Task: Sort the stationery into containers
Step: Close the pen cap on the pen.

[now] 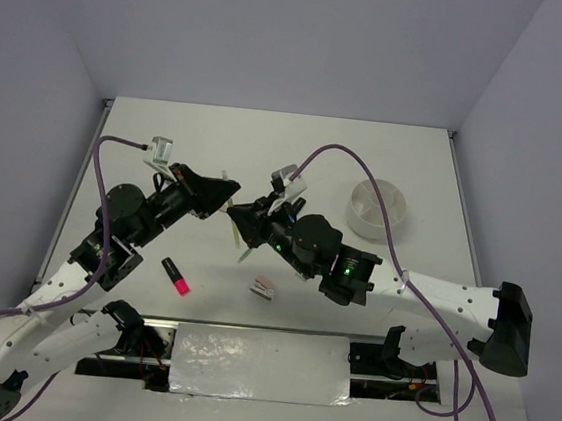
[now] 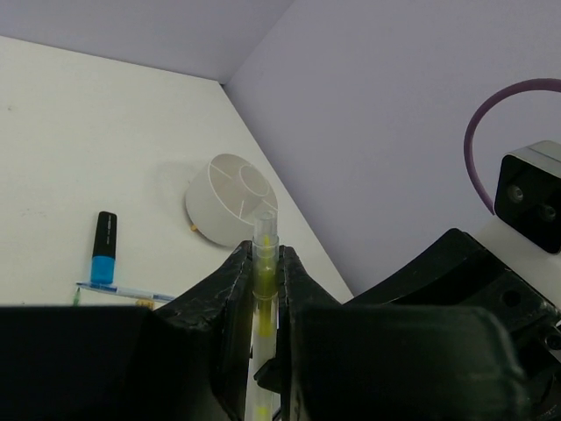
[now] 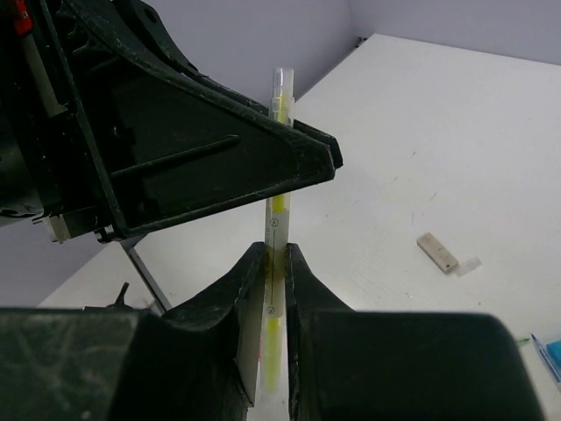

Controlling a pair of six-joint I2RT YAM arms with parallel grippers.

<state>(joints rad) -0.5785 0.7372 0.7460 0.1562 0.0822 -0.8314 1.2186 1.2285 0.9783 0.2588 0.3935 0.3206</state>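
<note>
A thin pale yellow pen (image 1: pixel 231 225) is held in the air above the table's middle, between both grippers. My left gripper (image 1: pixel 224 199) is shut on it; in the left wrist view the pen (image 2: pixel 265 250) sticks up between the closed jaws of the left gripper (image 2: pixel 265 256). My right gripper (image 1: pixel 240 216) is shut on the same pen (image 3: pixel 279 175), which also runs between the jaws of the right gripper (image 3: pixel 273 256), with the left gripper's body (image 3: pixel 219 167) just above. The round white divided tub (image 1: pixel 380 209) stands at the far right and also shows in the left wrist view (image 2: pixel 230 197).
A pink-ended black highlighter (image 1: pixel 176 276) and a small whitish eraser (image 1: pixel 264 287) lie near the front edge. A blue-ended black marker (image 2: pixel 103 248) and a thin blue pen (image 2: pixel 118 289) lie on the table. A tan eraser (image 3: pixel 437 253) lies on the table in the right wrist view.
</note>
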